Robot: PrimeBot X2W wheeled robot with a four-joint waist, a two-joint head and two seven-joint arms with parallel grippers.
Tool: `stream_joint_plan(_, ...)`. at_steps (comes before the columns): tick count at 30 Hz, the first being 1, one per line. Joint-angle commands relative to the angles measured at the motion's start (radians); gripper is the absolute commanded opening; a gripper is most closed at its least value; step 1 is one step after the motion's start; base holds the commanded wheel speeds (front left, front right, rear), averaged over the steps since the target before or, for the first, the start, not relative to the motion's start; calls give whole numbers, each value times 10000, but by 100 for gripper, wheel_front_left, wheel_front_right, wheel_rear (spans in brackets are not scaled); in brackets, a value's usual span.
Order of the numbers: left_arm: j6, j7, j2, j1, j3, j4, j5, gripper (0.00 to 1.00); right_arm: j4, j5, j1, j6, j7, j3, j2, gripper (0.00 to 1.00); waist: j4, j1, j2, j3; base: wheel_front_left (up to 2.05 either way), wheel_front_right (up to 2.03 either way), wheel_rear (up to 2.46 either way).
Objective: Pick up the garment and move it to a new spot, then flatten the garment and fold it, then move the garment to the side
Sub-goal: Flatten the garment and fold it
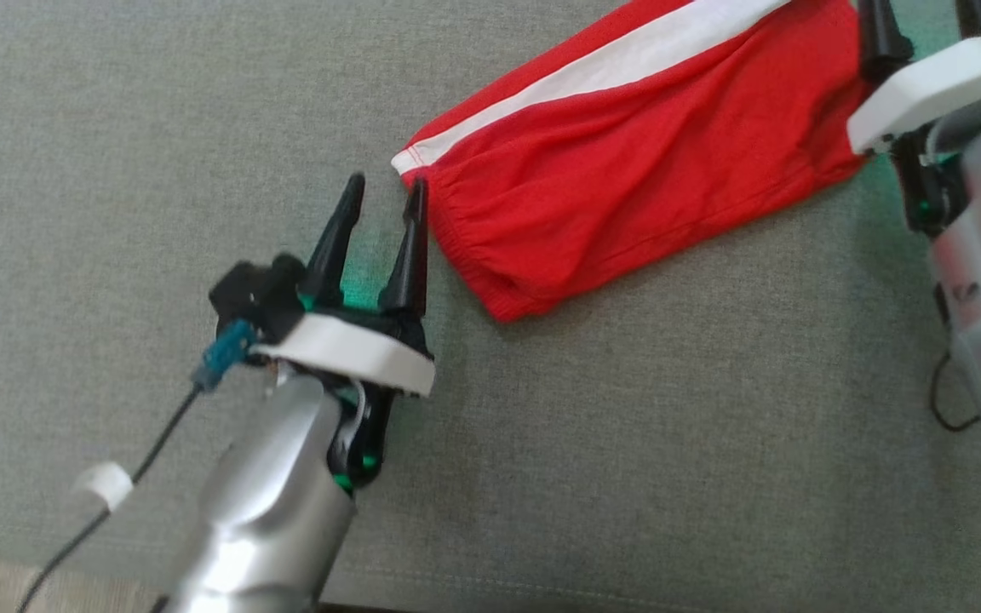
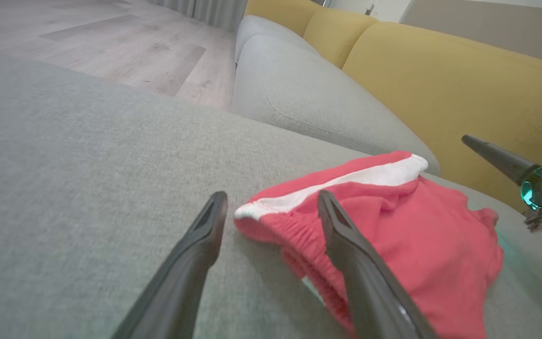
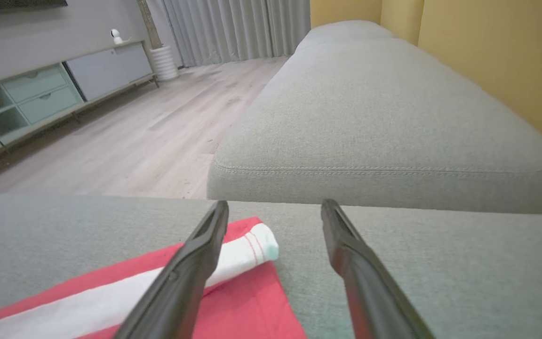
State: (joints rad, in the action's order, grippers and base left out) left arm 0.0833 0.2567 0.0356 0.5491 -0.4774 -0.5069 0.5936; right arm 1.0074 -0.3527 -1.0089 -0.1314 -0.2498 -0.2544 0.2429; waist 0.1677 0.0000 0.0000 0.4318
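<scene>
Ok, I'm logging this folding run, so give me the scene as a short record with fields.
garment: red shorts with a white stripe, lying on the cushion
surface: grey sofa cushion
left gripper: open, at the elastic waistband end, gripping nothing
right gripper: open, at the shorts' other end, gripping nothing
background: yellow backrest, wood floor

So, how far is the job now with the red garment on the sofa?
Done, it seems: the red garment lies in a narrow, layered shape on the grey cushion, so it looks folded. In hand: nothing; the left gripper and right gripper stand open at its two ends. Left, probably: moving it to the side.
</scene>
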Motion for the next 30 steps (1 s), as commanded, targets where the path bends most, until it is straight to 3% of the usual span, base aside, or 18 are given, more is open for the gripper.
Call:
stream_joint_plan(1,-152,51,148,-187,450,425,-237,100,-239,316,313,7,-116,-11,23,100,11,0,0,-20,0,0,0)
stream_joint_plan(8,-395,51,147,-925,892,888,-698,100,1134,1051,989,7,156,-258,41,100,114,0,0,-188,0,0,0)
stream_joint_plan(15,-441,51,147,-1148,1357,978,-881,100,1904,732,1128,7,780,-386,-259,100,196,0,0,-239,0,0,0)
stream_joint_plan(16,-445,51,147,-1174,1436,987,-920,100,1940,594,1176,7,911,-450,-350,96,199,0,0,-255,0,0,0)
stream_joint_plan(18,-432,51,147,-1242,1566,992,-1036,100,1929,320,1303,7,1117,-635,-469,5,188,0,0,-310,0,0,0)
stream_joint_plan(19,-433,51,147,-1285,1626,982,-1107,100,1901,128,1381,7,1179,-678,-501,0,175,0,0,-355,0,0,0)
stream_joint_plan(30,-542,51,147,-2307,2298,937,-1941,100,1116,-1630,2614,7,-80,148,-271,0,-432,0,0,-1667,0,0,0)
